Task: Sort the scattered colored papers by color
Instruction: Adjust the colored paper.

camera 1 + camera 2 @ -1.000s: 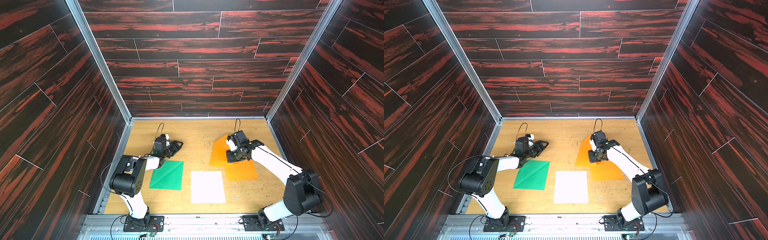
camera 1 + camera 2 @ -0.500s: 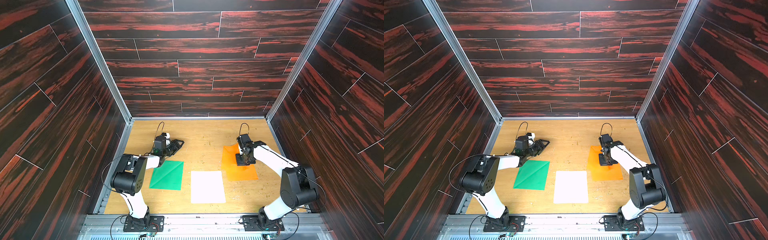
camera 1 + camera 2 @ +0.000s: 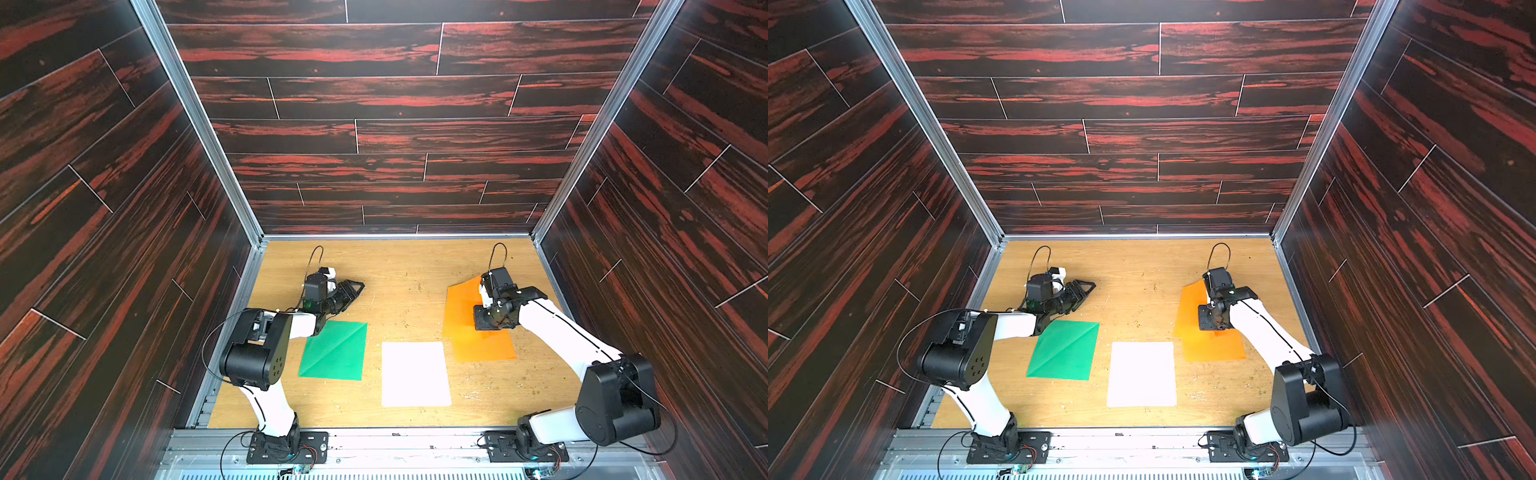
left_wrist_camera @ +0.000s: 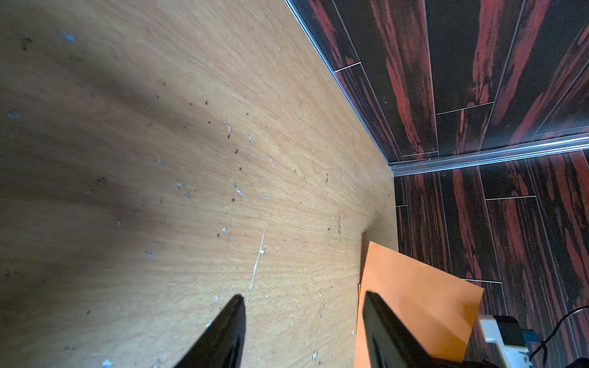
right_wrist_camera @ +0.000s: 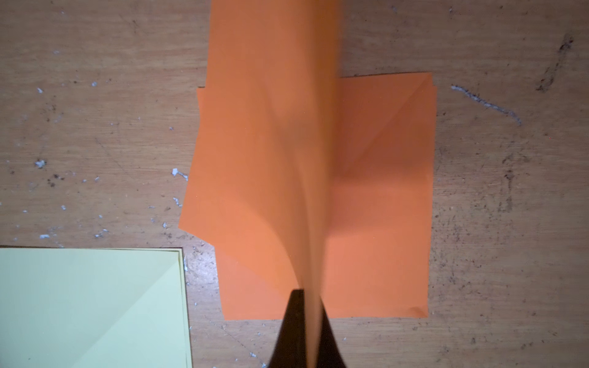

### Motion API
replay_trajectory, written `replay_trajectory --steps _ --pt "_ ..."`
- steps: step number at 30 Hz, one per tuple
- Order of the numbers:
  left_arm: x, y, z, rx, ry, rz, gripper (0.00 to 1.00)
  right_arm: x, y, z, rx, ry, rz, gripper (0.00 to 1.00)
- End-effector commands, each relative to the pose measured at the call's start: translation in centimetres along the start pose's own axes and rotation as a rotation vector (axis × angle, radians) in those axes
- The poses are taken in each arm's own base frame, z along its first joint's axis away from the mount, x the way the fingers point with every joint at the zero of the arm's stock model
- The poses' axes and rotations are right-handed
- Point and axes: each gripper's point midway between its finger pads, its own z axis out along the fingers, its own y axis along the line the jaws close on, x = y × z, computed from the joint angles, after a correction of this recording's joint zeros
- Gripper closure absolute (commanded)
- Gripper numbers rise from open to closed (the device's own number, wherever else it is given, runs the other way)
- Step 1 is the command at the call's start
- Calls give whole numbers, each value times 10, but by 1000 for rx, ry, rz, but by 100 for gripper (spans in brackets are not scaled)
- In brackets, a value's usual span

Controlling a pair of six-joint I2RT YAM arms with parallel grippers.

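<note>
In both top views a green paper (image 3: 334,351) (image 3: 1065,351) with a diagonal crease lies at the left, and a white paper (image 3: 415,374) (image 3: 1142,374) lies in the middle. At the right, orange papers (image 3: 484,349) (image 3: 1217,349) lie stacked flat. My right gripper (image 3: 484,326) (image 5: 307,291) is shut on one more orange sheet (image 3: 461,307) (image 5: 274,127), which curls up above the stack (image 5: 382,223). My left gripper (image 3: 353,289) (image 4: 304,296) is open and holds nothing, low over bare wood behind the green paper.
Dark red-streaked walls (image 3: 374,137) close in the wooden table (image 3: 407,266) on three sides. A metal rail (image 3: 374,440) with both arm bases runs along the front. The cream-white paper's corner (image 5: 89,306) shows beside the orange stack in the right wrist view.
My right gripper has carried the orange sheet a little to the right, above the orange stack. The left arm has stayed still.
</note>
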Motion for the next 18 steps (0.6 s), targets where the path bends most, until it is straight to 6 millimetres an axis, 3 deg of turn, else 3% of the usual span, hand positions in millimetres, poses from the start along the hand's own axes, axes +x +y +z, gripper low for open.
replay_trajectory --steps 1,10,15,18 --pt "3 3 0 5 18 12 37 14 7 2 -29 57 0 100" --pt "-1 -1 8 27 25 1 37 24 -6 -16 33 83 46 100" --pt "-1 -1 9 42 20 -8 37 39 -15 -11 76 114 64 100" --pt "1 -2 8 48 19 -11 37 38 -14 -2 90 151 55 100"
